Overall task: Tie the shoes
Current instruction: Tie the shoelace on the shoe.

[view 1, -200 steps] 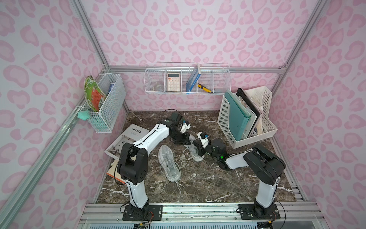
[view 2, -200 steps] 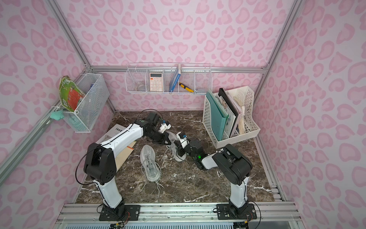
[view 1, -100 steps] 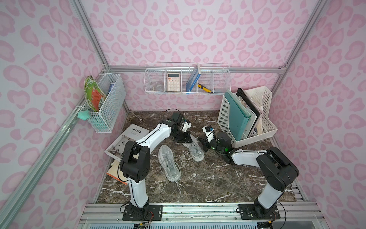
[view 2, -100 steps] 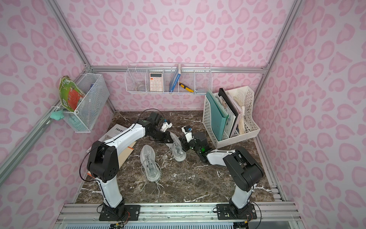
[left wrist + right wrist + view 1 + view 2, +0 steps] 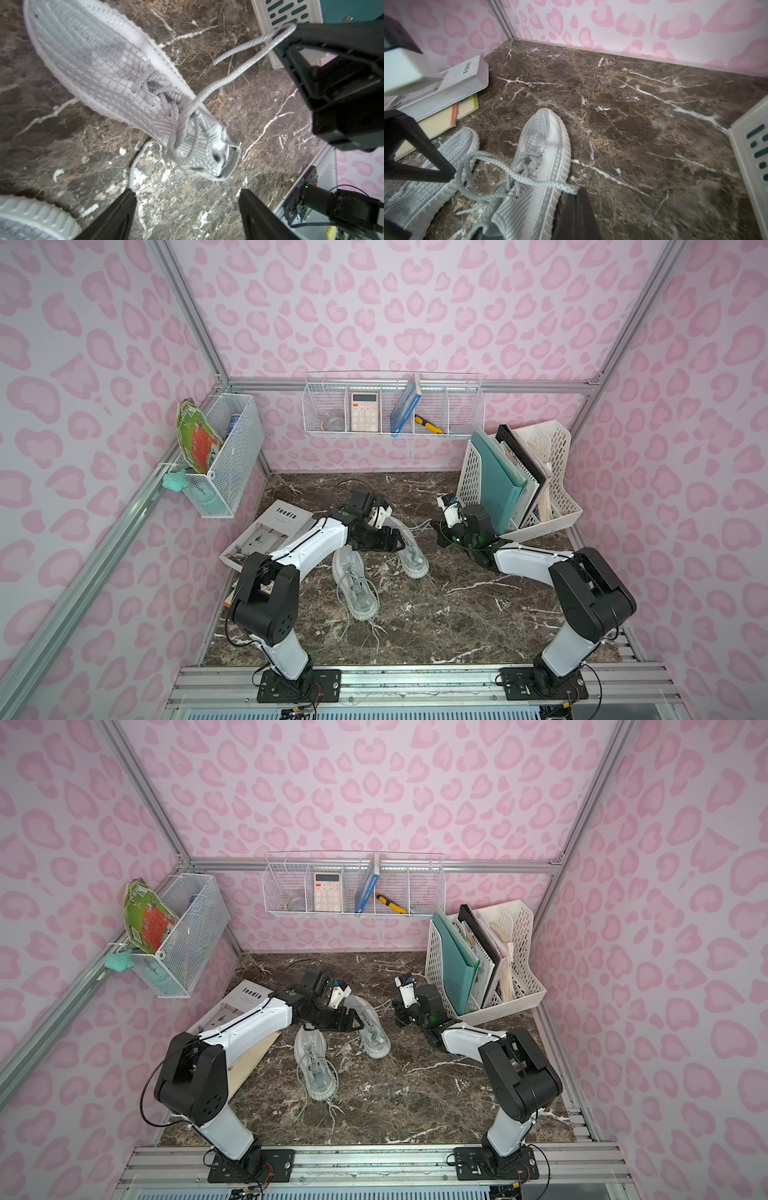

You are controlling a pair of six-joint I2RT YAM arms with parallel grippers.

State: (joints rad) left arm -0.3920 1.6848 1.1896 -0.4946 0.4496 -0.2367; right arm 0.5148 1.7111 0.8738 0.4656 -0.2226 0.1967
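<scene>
Two light grey knit shoes lie on the marble floor in both top views: a far shoe [image 5: 411, 556] [image 5: 374, 1036] and a near shoe [image 5: 355, 587] [image 5: 316, 1069]. My left gripper [image 5: 398, 542] [image 5: 187, 199] hangs open just over the far shoe [image 5: 99, 66], with only floor between its fingers. Near the file rack, my right gripper [image 5: 435, 526] [image 5: 577, 197] is shut on the end of that shoe's lace [image 5: 529, 181] [image 5: 239, 70]. The lace runs slack from the shoe's eyelets [image 5: 529, 160] to the closed tips. A loose lace loop [image 5: 471, 166] lies across the shoe's opening.
A white file rack [image 5: 552, 514] with folders stands at the back right, close behind the right wrist. A white book [image 5: 270, 526] on yellow papers lies at the left. Wire baskets [image 5: 224, 456] hang on the left and back walls. The near shoe's laces trail toward the front.
My left gripper has opened and let go of the lace. My right gripper has drawn its lace end away from the far shoe toward the file rack.
</scene>
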